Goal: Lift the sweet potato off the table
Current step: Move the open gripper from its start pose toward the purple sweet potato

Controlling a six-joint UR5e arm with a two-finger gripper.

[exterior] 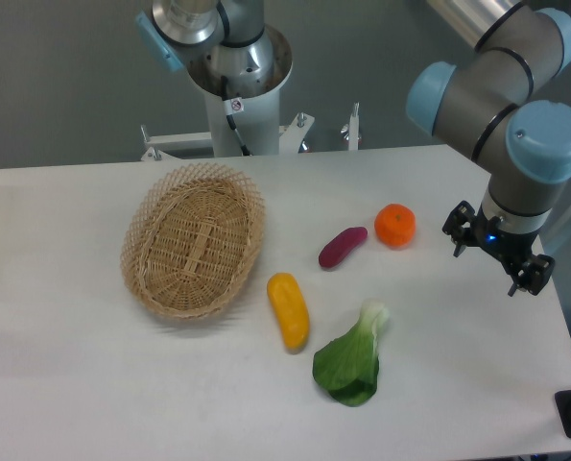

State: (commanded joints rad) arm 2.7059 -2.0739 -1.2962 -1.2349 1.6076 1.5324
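The sweet potato (pixel 343 247) is a small dark purple oblong lying on the white table (pixel 55 384), right of centre, tilted up to the right. A round orange fruit (pixel 395 225) sits just to its right. My gripper (pixel 497 255) hangs over the table's right side, well to the right of the sweet potato and past the orange fruit. Its black fingers (pixel 458 229) stand apart and hold nothing.
A wicker basket (pixel 194 238) lies left of centre. A yellow-orange oblong vegetable (pixel 289 310) lies below the sweet potato, with a green leafy bok choy (pixel 351 357) to its right. The arm's base (pixel 237 77) stands behind the table's far edge.
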